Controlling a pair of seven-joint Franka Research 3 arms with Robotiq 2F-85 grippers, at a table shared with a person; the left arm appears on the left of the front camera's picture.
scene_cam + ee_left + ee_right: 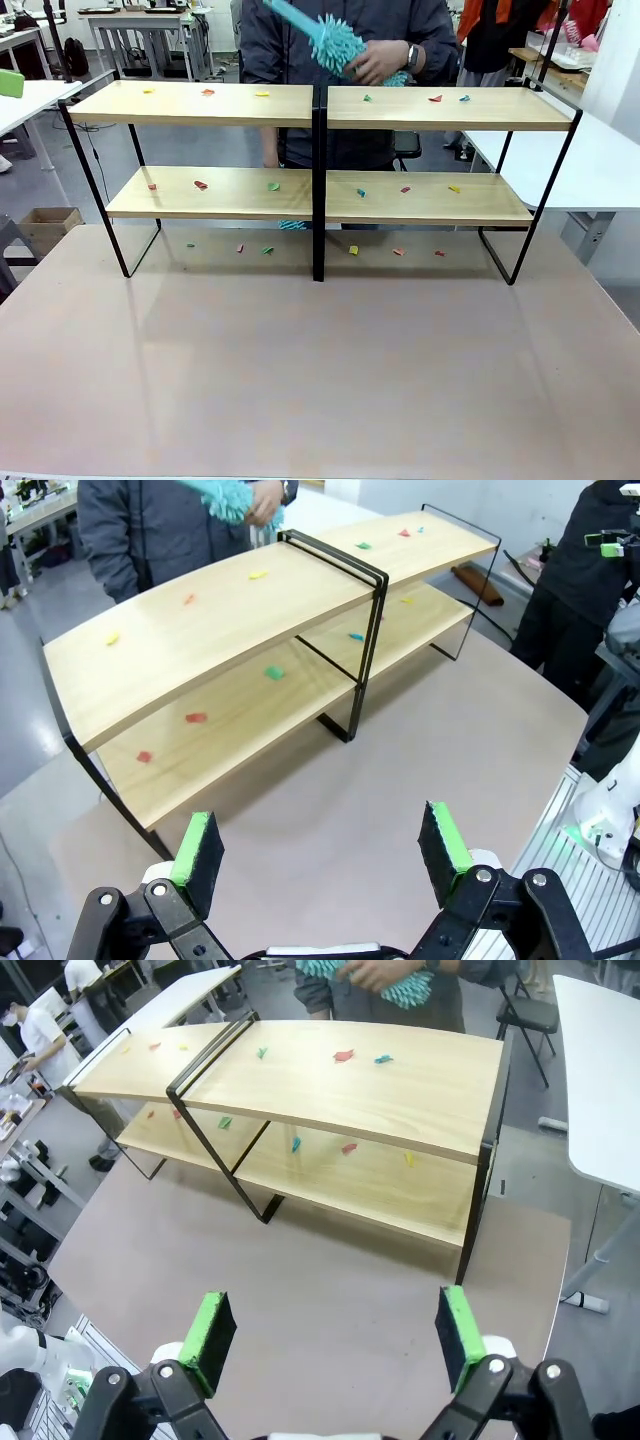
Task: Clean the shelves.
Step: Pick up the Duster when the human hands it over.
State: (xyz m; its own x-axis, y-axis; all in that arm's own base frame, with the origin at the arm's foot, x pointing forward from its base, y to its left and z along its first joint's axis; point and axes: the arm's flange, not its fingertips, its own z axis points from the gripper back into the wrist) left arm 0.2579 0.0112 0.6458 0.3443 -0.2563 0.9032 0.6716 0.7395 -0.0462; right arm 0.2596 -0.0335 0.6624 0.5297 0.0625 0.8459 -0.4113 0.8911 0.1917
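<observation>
The shelves stand across the far half of the table: light-wood boards in two tiers on a thin black frame with a black centre post. Small red, green, yellow and blue scraps lie on the boards and on the table under them. Behind the shelves a person's hand holds a teal fluffy duster above the top board. The shelves also appear from my left gripper, which hangs open and empty above the table. My right gripper is open and empty too, facing the shelves.
The pinkish-grey table lies bare in front of the shelves. White work tables stand to the right and left, and a cardboard box sits on the floor at the left. Another person stands off to one side.
</observation>
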